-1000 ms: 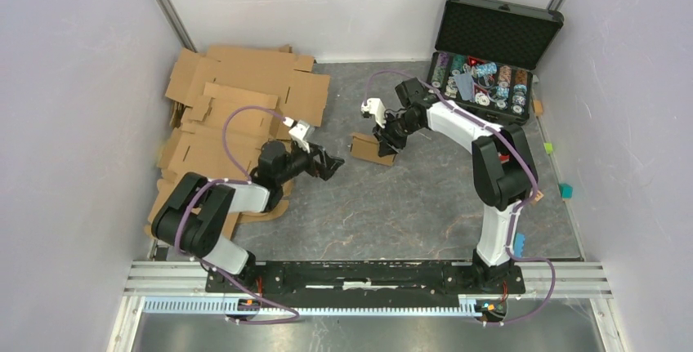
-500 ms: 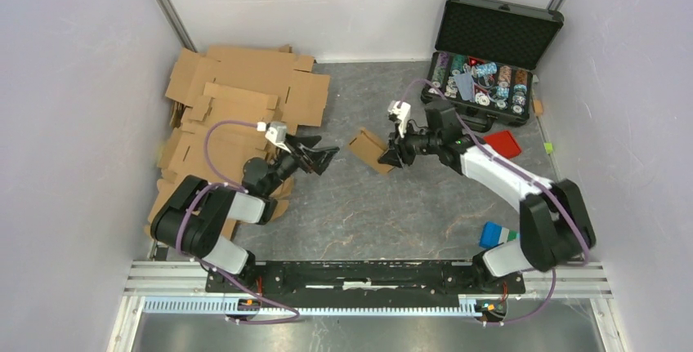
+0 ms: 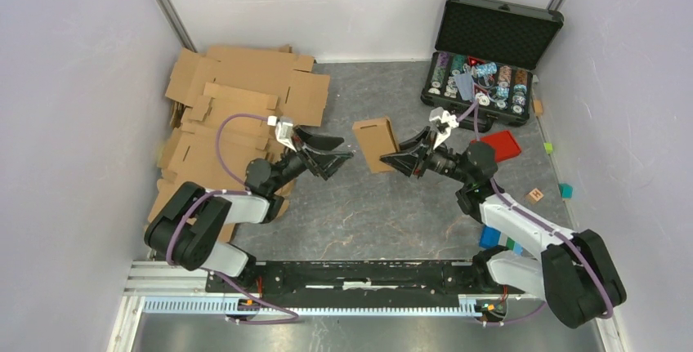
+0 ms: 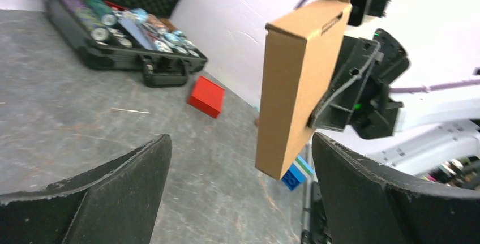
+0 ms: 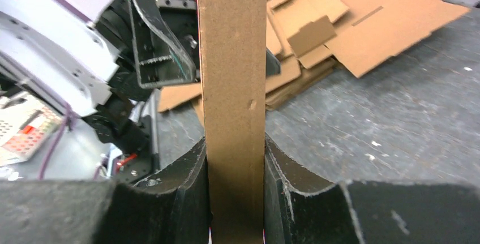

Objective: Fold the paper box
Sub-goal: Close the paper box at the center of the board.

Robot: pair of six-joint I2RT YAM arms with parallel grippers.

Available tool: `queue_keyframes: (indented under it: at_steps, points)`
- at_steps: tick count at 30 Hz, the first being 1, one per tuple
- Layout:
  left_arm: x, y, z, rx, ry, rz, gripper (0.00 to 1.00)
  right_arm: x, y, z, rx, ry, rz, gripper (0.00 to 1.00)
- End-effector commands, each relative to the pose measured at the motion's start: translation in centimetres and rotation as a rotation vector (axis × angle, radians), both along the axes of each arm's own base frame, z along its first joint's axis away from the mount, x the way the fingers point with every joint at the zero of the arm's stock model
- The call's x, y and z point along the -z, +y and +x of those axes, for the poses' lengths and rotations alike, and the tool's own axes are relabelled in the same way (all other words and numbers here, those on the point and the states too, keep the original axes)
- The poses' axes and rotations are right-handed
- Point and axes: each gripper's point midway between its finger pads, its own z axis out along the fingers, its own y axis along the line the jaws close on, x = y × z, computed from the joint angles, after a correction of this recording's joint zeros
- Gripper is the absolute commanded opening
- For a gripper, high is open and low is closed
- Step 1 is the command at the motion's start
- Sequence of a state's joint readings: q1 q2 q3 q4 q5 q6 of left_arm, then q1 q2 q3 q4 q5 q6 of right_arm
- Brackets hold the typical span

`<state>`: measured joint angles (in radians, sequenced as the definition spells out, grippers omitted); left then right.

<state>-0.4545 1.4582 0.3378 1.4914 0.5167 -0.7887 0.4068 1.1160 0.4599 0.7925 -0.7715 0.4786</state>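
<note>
Top external shows your right end effector (image 3: 397, 156) pinching the paper box (image 3: 373, 144) upright above the surface (image 3: 343, 213), seemingly presenting it for folding. Your left end effector (image 3: 344, 154) faces it, spread wide and empty; next, probably press a free flap squarely.

Illegible print on paper box (image 4: 294, 85)

White-and-black arms (image 3: 245, 202) carry purple cables (image 3: 243, 116), black left tool (image 3: 347, 147) and right tool (image 3: 394, 156).
</note>
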Motion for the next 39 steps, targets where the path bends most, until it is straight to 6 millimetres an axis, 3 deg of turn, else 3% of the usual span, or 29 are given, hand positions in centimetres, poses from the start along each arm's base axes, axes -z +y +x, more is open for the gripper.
queue_keyframes:
  at_steps: [1, 5, 8, 16, 21, 24, 29, 37, 39]
  points:
    - [-2.8, -1.8, -2.5, 0.109, -0.085, -0.047, 1.0, -4.8, 0.1, -2.8, -0.098, -0.066, 0.224, 0.15]
    - [-3.1, -2.0, -2.7, 0.113, -0.079, -0.059, 1.0, -5.3, 0.7, -4.7, -0.175, -0.048, 0.303, 0.16]
    - [-3.3, -2.5, -3.0, 0.151, -0.071, -0.063, 1.0, -4.5, 2.2, -5.3, -0.215, -0.014, 0.297, 0.17]
    - [-3.1, -2.9, -4.2, 0.199, -0.071, -0.054, 0.93, -1.7, 3.4, -4.0, -0.122, 0.004, 0.21, 0.18]
    - [-2.6, -1.5, -4.3, 0.131, -0.091, -0.044, 1.0, -1.2, 1.9, -2.9, -0.02, -0.021, 0.198, 0.16]
    - [-2.1, -0.3, -3.4, 0.07, -0.054, -0.059, 1.0, -1.0, -0.1, -1.7, 0.081, -0.026, 0.203, 0.16]
    - [-1.8, -0.7, -2.9, 0.096, -0.023, -0.057, 1.0, -0.3, -3.1, -0.2, 0.224, -0.046, 0.179, 0.16]
    - [-2.7, -3.7, -4.7, 0.241, -0.094, -0.027, 1.0, -1.3, 0.8, -3.4, -0.066, -0.061, 0.151, 0.17]
    - [-3.3, -4.5, -5.4, 0.281, -0.121, -0.026, 0.94, -1.4, 1.6, -4.0, -0.097, -0.068, 0.153, 0.17]
